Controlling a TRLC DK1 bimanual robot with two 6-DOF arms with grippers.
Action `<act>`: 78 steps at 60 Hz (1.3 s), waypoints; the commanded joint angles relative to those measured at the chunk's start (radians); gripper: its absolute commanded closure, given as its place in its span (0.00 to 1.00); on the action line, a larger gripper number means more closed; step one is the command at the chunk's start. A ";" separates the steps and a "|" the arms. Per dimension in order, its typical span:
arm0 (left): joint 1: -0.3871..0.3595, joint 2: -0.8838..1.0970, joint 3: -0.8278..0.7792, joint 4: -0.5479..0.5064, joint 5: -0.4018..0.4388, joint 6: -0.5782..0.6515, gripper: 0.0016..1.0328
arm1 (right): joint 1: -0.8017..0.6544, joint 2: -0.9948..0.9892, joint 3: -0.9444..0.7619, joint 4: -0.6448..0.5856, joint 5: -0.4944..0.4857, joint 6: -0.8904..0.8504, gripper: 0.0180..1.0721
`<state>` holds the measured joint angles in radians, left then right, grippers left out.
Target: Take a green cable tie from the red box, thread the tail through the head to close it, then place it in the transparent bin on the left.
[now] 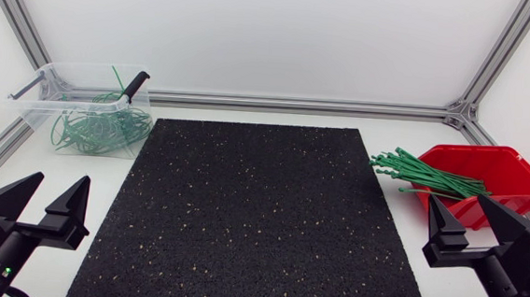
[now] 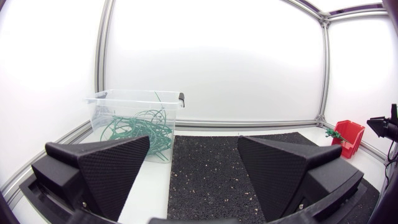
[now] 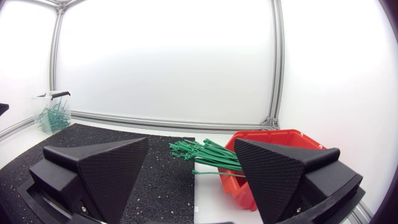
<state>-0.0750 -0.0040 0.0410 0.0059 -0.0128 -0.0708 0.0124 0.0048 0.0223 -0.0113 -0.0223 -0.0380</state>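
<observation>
left claw (image 1: 63,179): fingers spread wide. It sits low at the near left corner of the worktop (image 1: 77,163), just off the mat's left edge, pointing toward the back.
right claw (image 1: 457,201): same deal, fingers wide apart. It's at the near right corner, just in front of the red box.
red box (image 1: 516,171): on the right side of the worktop, just off the mat's right edge. Its open side tilts toward the mat.
cable ties (image 1: 427,177): a green bundle of straight ones lying in the red box. They poke out over its low front lip and fan toward the mat, with the far ends reaching about to the mat's edge. From the right wrist view they're ahead of the claw, more or less in line with the gap between its fingers.
bin (image 1: 34,104): a see-through tub at the back left corner, well apart from the red box. There's a black handle (image 1: 137,83) on its right rim.
looped ties (image 1: 98,127): a tangled green pile inside the bin. One or two loops lean up against the walls.
mat (image 1: 251,213): a black speckled sheet covering the middle of the worktop, between the bin side and the box side.
arms: both sit at the near edge, well apart from each other, with the mat between them.
</observation>
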 commanded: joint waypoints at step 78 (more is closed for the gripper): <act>0.004 -0.008 -0.039 -0.021 -0.001 0.011 0.04 | -0.080 0.534 0.686 -0.282 0.016 0.032 0.04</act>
<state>-0.0750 -0.0040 0.0410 0.0055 -0.0128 -0.0704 -0.0490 0.4519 0.6235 -0.2420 0.0013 -0.0265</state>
